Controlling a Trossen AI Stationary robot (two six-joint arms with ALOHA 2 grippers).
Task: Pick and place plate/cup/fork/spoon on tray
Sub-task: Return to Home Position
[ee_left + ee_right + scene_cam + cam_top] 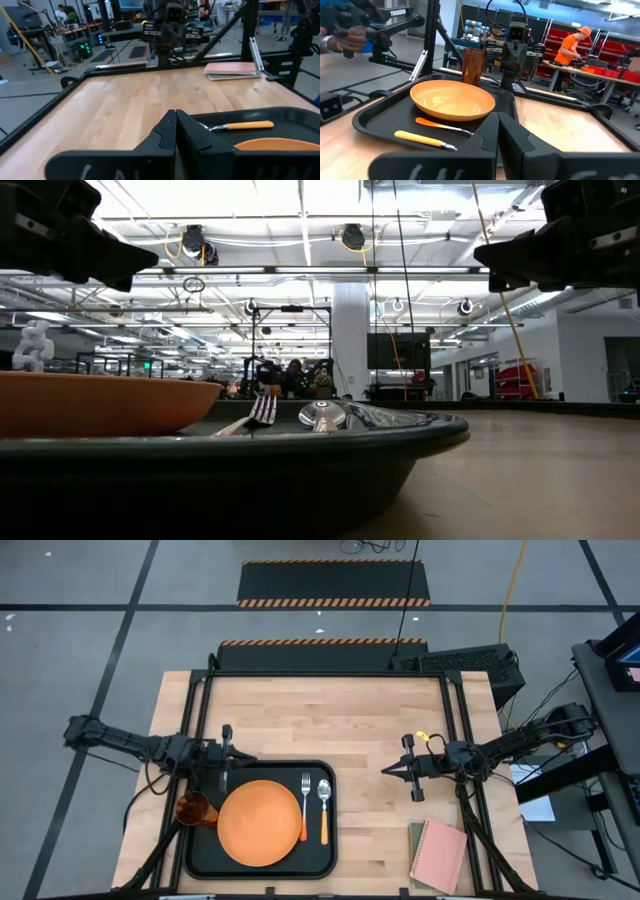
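Note:
The black tray (195, 862) lies at the table's near left. On it are the orange plate (260, 823), the fork (305, 805) and the spoon (323, 810), side by side to the plate's right. The amber cup (195, 808) stands upright at the tray's left edge; it also shows in the right wrist view (473, 65). My left gripper (250, 756) is shut and empty above the tray's far edge, pointing right. My right gripper (385, 770) is shut and empty above the bare table right of the tray, pointing left.
A pink notebook (440, 855) lies at the table's near right corner. A black frame (320, 675) runs around the table's far and side edges. Bare wood lies between tray and notebook. A person in orange (575, 45) works in the room beyond.

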